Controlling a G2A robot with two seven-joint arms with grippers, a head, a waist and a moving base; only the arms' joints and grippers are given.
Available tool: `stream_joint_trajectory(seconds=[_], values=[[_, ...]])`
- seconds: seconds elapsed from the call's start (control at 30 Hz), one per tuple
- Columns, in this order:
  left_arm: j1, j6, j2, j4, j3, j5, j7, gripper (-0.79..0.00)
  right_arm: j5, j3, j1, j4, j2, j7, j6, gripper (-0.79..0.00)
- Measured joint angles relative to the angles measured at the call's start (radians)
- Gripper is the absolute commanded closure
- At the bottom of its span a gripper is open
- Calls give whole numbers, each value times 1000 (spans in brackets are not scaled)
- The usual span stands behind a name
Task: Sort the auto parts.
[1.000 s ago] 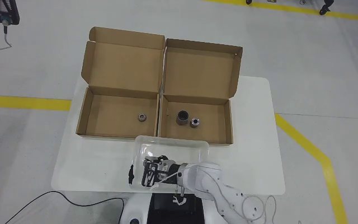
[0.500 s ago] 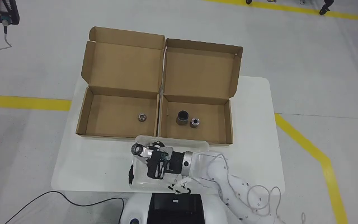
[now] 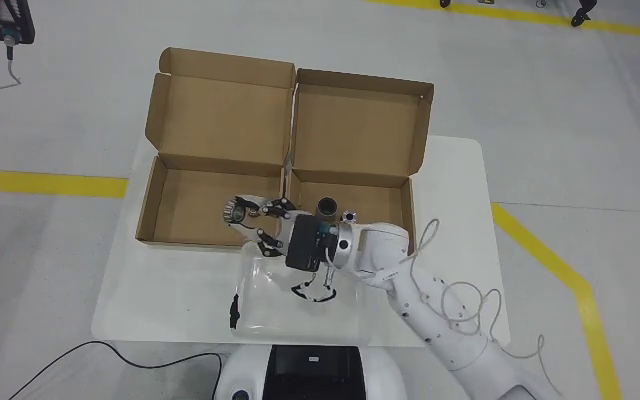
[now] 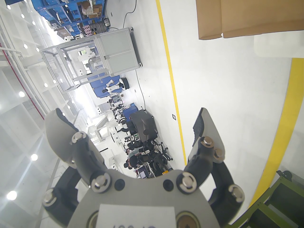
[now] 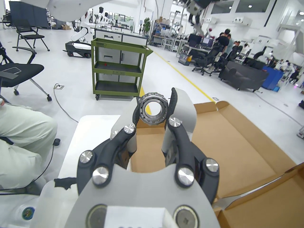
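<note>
**Right wrist view: bearing [image 5: 153,108] pinched tight**

Right gripper [image 5: 154,105] is clamped on the bearing, ring face toward the camera, with cardboard underneath. Top view gives you the where. The bearing hangs over the left box [image 3: 180,205], on the side nearer the right box [image 3: 385,215]. From up there you also get a sleeve [image 3: 326,208] and a smaller part [image 3: 349,216] lying in the right box. A clear tray [image 3: 262,300] sits at the worktop's [image 3: 460,190] front edge. Left gripper [image 4: 128,119] is spread wide, nothing in it.
</note>
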Motion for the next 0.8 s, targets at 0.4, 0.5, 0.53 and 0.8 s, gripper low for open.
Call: stream_joint_trajectory(seconds=[0.4,0.5,0.53,0.8], values=[[0,0,0,0,0,0,0,-785,-19,-25,62,15,-25,-201,87,0],[0,0,0,0,0,0,0,-785,-38,-34,59,11,-29,-217,109,0],[0,0,0,0,0,0,0,-785,-42,-35,58,10,-29,-219,115,0],[0,0,0,0,0,0,0,-785,-48,-13,39,37,-31,-293,164,0]])
